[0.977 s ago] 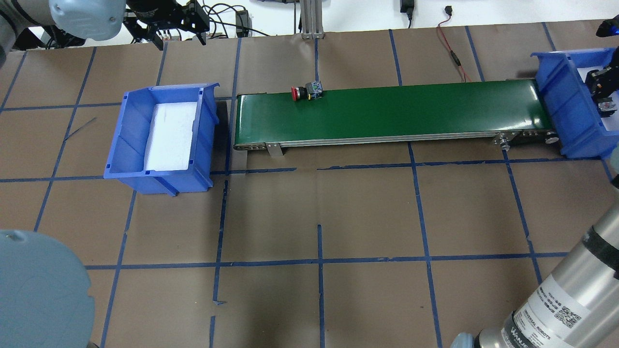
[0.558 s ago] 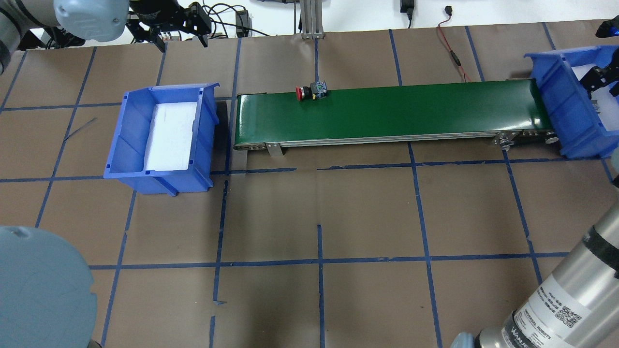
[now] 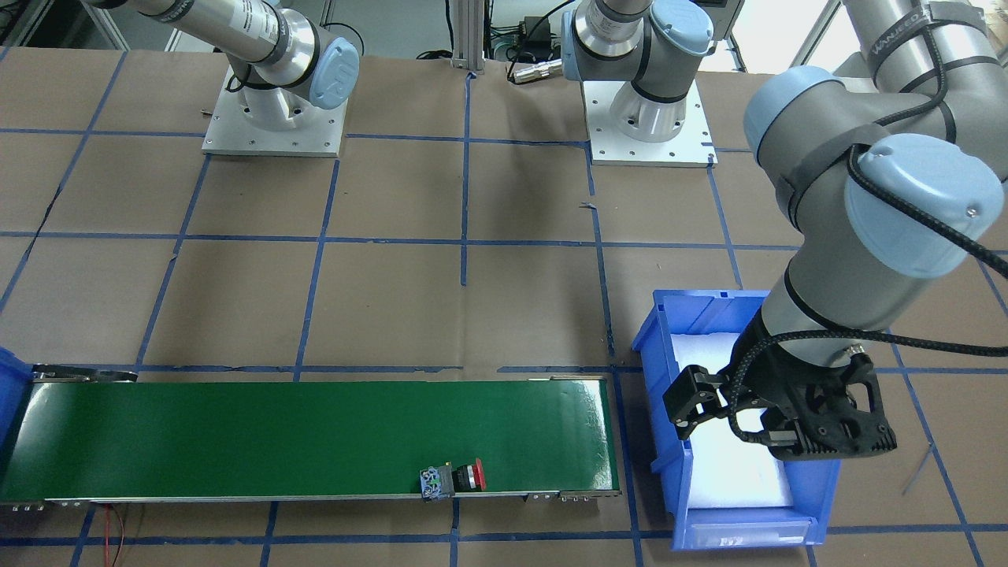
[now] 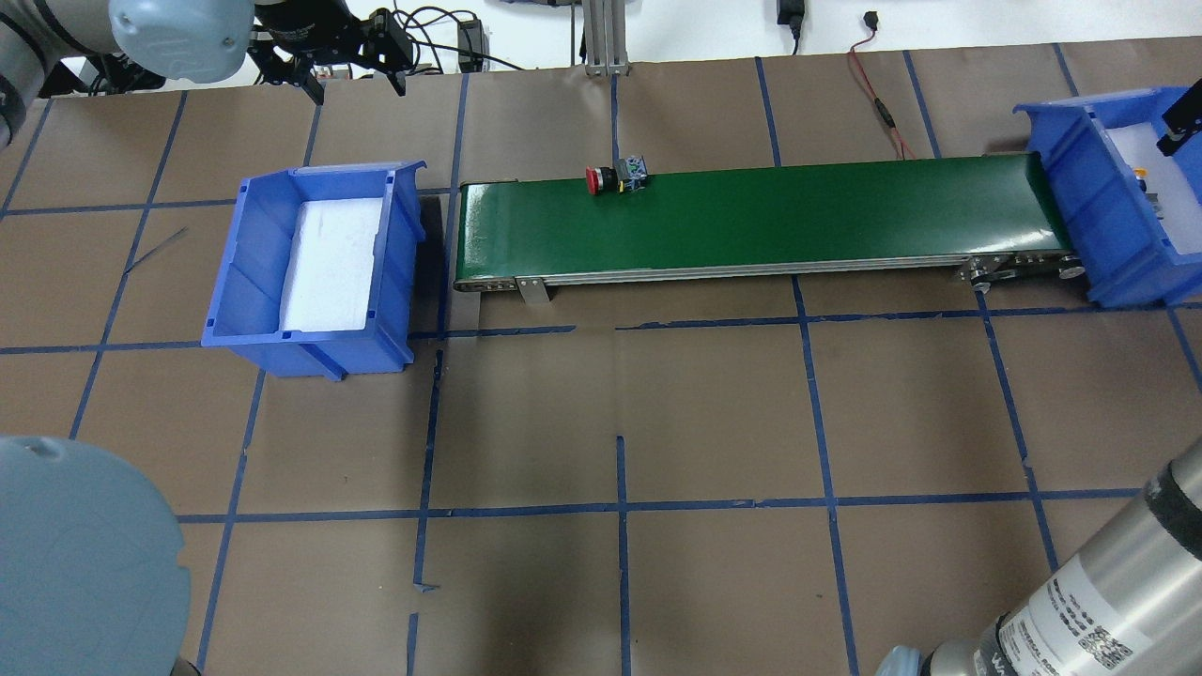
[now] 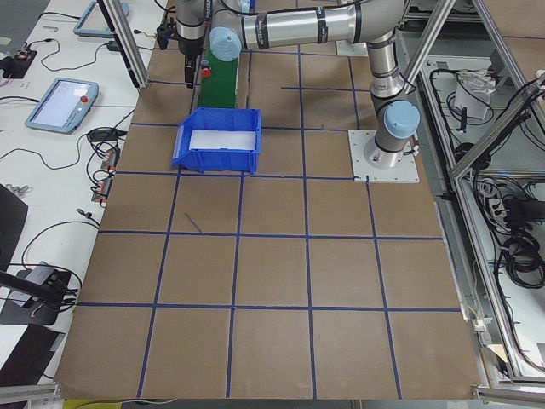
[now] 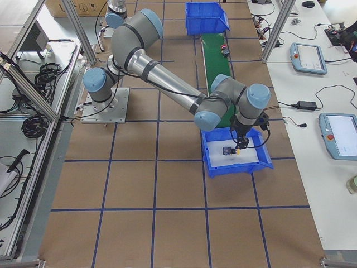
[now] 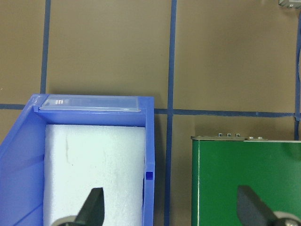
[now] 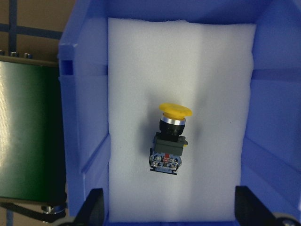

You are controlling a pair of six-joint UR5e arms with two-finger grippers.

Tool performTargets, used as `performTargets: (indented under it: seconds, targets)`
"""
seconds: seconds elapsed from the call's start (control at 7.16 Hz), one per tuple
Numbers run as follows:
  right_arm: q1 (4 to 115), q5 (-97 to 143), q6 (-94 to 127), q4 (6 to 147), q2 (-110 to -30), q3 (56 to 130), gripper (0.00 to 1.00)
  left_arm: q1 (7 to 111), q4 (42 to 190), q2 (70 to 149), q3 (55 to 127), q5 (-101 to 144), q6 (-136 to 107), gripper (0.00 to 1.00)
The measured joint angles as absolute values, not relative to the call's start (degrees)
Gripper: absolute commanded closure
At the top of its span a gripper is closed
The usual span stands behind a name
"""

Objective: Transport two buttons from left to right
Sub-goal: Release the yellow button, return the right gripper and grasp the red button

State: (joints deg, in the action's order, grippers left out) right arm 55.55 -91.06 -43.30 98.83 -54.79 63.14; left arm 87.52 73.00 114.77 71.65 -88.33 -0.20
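Reads "UR" on a joint cap [image 3: 337, 75]. Shows right gripper [image 8: 169, 202] spread wide, with yellow-capped button [image 8: 170, 141] untouched on foam [image 8: 141, 70] in blue bin [image 8: 275, 94], centred between fingers. Shows left gripper [image 7: 171, 207] spread and empty, with red-capped button [image 4: 615, 176] on green belt [image 4: 798, 216].

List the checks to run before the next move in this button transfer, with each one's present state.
1. Yellow button lies on the foam in the right bin, free: ok.
2. Right gripper open above it: ok.
3. Red button delivered: not ok, it sits on the green belt at its far edge.
4. Left gripper open, empty: ok.
5. Left bin holds no button: ok.
6. Belt running: cannot tell.
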Motion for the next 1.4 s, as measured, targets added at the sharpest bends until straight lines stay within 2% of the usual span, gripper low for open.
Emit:
performTargets:
  seconds: [0.28, 0.56, 0.84, 1.4]
  targets:
    - [57.87, -89.3, -43.39, 94.71, -59.71, 63.34, 0.05, 87.52, 72.9, 114.31, 72.62, -88.39, -0.24, 0.0]
    - [65.99, -87.6, -38.34, 94.24, -61.66, 63.52, 0.05, 87.47, 72.69, 113.88, 73.52, -88.41, -0.18, 0.0]
    - [74.66, -87.34, -29.48, 94.5, -61.58, 63.83, 0.05, 87.45, 72.61, 113.83, 73.63, -88.42, -0.18, 0.0]
    - [88.47, -87.0, -26.57, 98.62, -59.31, 67.57, 0.05, 87.35, 72.54, 113.96, 73.64, -88.18, -0.18, 0.0]
